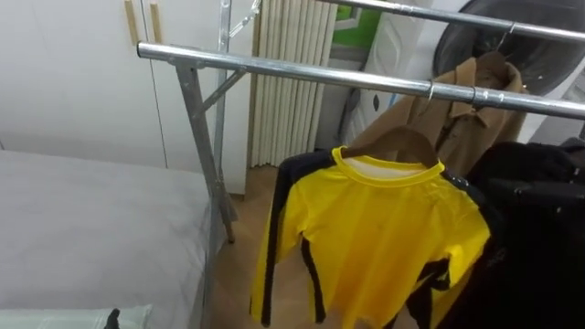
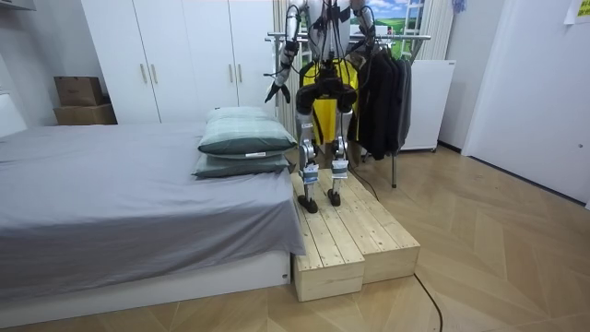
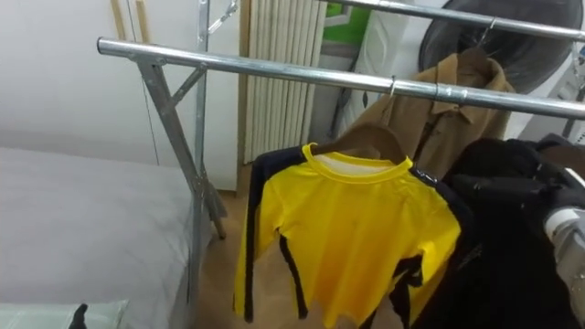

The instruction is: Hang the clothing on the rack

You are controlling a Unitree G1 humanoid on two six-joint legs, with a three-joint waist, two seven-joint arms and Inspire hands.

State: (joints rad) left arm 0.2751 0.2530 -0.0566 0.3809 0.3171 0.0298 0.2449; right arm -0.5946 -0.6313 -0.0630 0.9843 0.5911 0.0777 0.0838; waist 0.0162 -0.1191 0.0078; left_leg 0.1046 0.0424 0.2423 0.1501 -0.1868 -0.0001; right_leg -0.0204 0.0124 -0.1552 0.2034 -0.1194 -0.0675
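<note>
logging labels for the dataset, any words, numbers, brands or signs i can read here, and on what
No text can be read.
yellow shirt: plain back, no print showing.
cardboard boxes: any print is too small to read.
green picture behind the rack: no legible words.

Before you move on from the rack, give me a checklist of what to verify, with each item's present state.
1. Hanger hooked over rail: ok.
2. Yellow shirt seated on the hanger, collar centred: ok.
3. Left hand free, hanging at the robot's side: ok.
4. Right hand clear of the dark clothes: cannot tell, it is lost against them.
5. Bare rail left of the shirt for more clothes: ok.
6. Feet on the wooden platform by the bed: ok.
</note>
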